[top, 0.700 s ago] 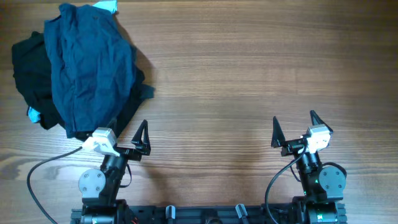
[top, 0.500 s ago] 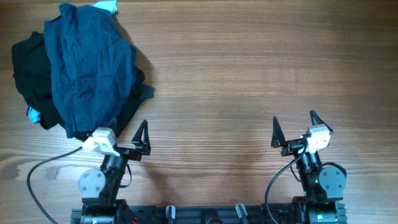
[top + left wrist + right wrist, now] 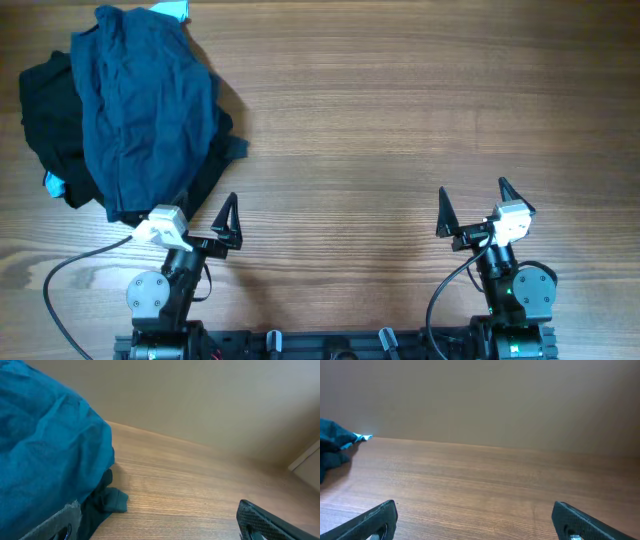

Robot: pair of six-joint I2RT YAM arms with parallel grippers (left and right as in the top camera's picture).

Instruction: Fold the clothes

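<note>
The clothes lie in a heap at the table's far left. A dark navy-blue garment (image 3: 140, 110) is draped over black garments (image 3: 45, 110), with light-blue bits (image 3: 170, 9) poking out. My left gripper (image 3: 192, 212) stands open just below the heap's near edge. In the left wrist view the blue fabric (image 3: 45, 445) fills the left side, right against the left finger (image 3: 55, 525). Nothing is between the left gripper's (image 3: 160, 527) fingers. My right gripper (image 3: 472, 195) stands open over bare wood at the front right, holding nothing. From the right gripper (image 3: 480, 520) the heap (image 3: 332, 437) shows only far off at the left.
The wooden table (image 3: 400, 100) stretches from the heap to the right edge. Both arm bases (image 3: 150, 295) (image 3: 520, 290) and their black cables (image 3: 60, 275) sit at the front edge, along a black rail (image 3: 330, 345). A plain wall stands behind the table (image 3: 495, 400).
</note>
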